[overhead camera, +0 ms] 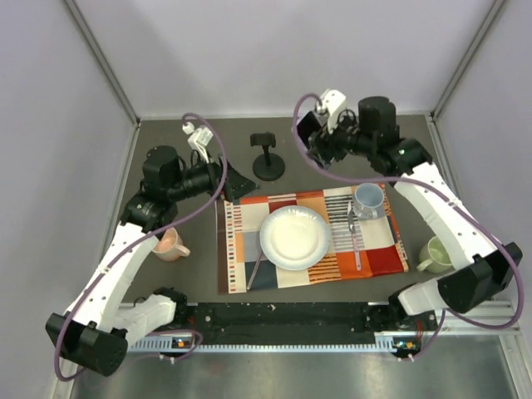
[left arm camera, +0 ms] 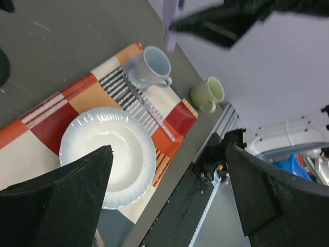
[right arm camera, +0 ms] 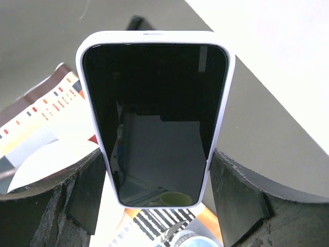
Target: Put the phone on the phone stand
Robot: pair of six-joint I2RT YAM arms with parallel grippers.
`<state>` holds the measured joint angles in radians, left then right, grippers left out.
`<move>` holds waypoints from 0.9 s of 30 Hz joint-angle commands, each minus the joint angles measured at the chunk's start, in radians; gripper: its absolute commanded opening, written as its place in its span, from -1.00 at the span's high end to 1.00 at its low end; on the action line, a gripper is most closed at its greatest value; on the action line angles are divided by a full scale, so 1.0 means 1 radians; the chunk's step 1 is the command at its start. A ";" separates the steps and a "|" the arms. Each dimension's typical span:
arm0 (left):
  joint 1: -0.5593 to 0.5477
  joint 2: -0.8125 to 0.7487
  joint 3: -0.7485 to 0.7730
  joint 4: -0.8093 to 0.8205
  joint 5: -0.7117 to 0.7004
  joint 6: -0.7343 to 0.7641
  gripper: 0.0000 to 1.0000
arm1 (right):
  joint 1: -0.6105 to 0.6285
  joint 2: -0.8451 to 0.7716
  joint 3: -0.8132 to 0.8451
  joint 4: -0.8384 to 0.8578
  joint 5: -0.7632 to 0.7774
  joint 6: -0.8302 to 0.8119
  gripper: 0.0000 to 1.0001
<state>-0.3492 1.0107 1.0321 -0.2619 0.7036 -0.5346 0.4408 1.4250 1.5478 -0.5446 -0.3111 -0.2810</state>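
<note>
The phone (right arm camera: 154,123), with a black screen and a pale lavender edge, is upright between the fingers of my right gripper (right arm camera: 157,172), which is shut on its lower sides. In the top view the right gripper (overhead camera: 312,140) holds the phone (overhead camera: 305,126) in the air at the back of the table. It is just right of the black phone stand (overhead camera: 268,160), which stands empty on the grey table. A dark bit of the stand shows behind the phone's top edge (right arm camera: 135,22). My left gripper (overhead camera: 238,183) is open and empty, hovering left of and in front of the stand (left arm camera: 167,190).
A checked placemat (overhead camera: 374,253) holds a white plate (overhead camera: 295,237), a blue mug (overhead camera: 368,199) and a spoon (overhead camera: 355,237). A green mug (overhead camera: 434,253) stands right of the mat and a pink mug (overhead camera: 170,243) left of it. Grey walls enclose the table.
</note>
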 commanded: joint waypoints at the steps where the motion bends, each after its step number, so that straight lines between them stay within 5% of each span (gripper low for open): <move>1: 0.070 0.017 0.077 0.013 0.062 -0.074 -0.93 | 0.105 -0.110 -0.061 0.114 -0.002 -0.201 1.00; 7: 0.098 0.095 0.094 0.064 0.206 -0.134 -0.91 | 0.285 -0.129 -0.089 -0.006 0.108 -0.349 1.00; 15: 0.023 0.081 0.066 0.006 0.192 -0.022 -0.94 | 0.531 -0.143 -0.164 -0.054 0.358 -0.385 1.00; 27: -0.063 0.082 0.051 -0.118 0.079 0.087 -0.86 | 0.616 -0.175 -0.204 -0.055 0.472 -0.369 1.00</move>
<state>-0.4122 1.1103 1.0878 -0.3656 0.8101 -0.4980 1.0447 1.3209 1.3460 -0.6739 0.0910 -0.6453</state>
